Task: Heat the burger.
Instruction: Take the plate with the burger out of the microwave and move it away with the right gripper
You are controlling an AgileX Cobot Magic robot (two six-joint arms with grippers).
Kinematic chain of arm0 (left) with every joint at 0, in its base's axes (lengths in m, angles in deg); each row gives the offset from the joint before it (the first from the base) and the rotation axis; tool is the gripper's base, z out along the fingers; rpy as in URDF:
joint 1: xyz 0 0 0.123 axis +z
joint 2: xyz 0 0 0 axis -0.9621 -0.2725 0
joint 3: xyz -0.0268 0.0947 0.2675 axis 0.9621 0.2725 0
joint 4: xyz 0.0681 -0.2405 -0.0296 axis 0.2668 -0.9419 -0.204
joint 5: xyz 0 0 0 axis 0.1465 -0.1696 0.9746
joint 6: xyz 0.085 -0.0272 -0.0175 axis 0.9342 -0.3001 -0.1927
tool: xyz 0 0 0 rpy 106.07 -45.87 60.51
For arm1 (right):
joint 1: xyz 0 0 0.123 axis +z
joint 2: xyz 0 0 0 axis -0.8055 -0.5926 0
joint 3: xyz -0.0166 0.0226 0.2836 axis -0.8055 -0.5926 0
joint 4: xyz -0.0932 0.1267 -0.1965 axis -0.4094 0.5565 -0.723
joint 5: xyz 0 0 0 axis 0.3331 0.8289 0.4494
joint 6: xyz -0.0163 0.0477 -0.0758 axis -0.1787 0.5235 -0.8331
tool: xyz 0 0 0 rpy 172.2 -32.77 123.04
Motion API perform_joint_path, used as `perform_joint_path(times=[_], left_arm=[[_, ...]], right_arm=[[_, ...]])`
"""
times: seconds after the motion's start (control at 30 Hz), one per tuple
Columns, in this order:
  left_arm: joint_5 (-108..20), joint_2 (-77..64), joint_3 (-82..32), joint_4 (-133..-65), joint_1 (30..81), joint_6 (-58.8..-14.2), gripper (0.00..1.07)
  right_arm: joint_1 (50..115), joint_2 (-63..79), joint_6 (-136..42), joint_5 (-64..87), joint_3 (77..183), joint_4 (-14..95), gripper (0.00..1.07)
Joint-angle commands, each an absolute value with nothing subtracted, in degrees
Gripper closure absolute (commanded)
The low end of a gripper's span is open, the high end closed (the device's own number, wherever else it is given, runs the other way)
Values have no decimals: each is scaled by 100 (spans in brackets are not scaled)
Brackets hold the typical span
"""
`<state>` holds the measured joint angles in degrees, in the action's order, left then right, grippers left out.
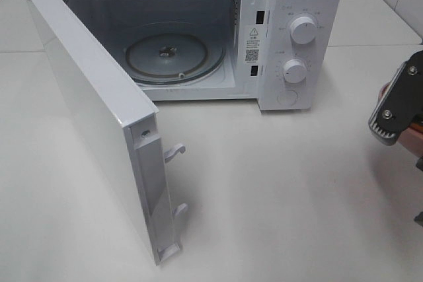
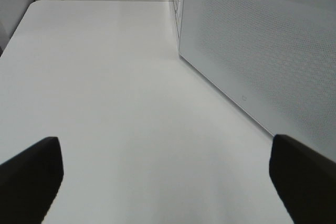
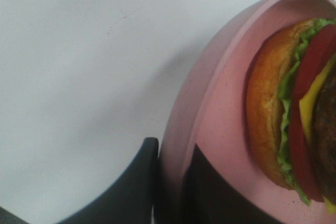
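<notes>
The burger [image 3: 294, 108], with a golden-brown bun and red, green and yellow layers, lies on a round pink plate [image 3: 210, 108]; it shows in the right wrist view, with just a sliver at the right edge of the high view. My right gripper [image 3: 170, 166] is shut on the plate's rim, one finger under it and one on top. In the high view that gripper [image 1: 395, 107] hangs at the far right edge, to the right of the microwave [image 1: 297, 4]. My left gripper [image 2: 167, 182] is open with nothing between its fingers, low over the table beside the microwave door's outer face [image 2: 262, 51]. It is outside the high view.
The white microwave stands at the back with its door [image 1: 92, 117] swung wide open toward the front left. Its glass turntable [image 1: 175, 54] is bare. Two knobs [image 1: 303, 30] sit on the right-hand panel. The door's latch hooks [image 1: 175, 153] stick out over the table.
</notes>
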<state>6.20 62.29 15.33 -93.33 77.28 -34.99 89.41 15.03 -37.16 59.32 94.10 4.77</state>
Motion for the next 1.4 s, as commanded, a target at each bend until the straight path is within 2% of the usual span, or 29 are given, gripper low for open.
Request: perform_joint_path(times=[0.03, 0.37, 0.63, 0.93, 1.4], left_arm=[[620, 6252, 1538, -9316, 7745, -3510, 6], [620, 6252, 1538, -9316, 7745, -3510, 6], [620, 6252, 1538, -9316, 7745, -3510, 6], [620, 6252, 1538, -9316, 7745, -3510, 6], [620, 6252, 1538, -9316, 7745, -3510, 6]], right_arm=[[8901, 1589, -3120, 6070, 9450, 122, 107], [8901, 1429, -1407, 6735, 9450, -663, 107], [8901, 838, -428, 7021, 9450, -772, 106], [8901, -193, 965, 6941, 9450, -1024, 106], [8901, -1551, 2019, 6345, 9450, -1271, 106]])
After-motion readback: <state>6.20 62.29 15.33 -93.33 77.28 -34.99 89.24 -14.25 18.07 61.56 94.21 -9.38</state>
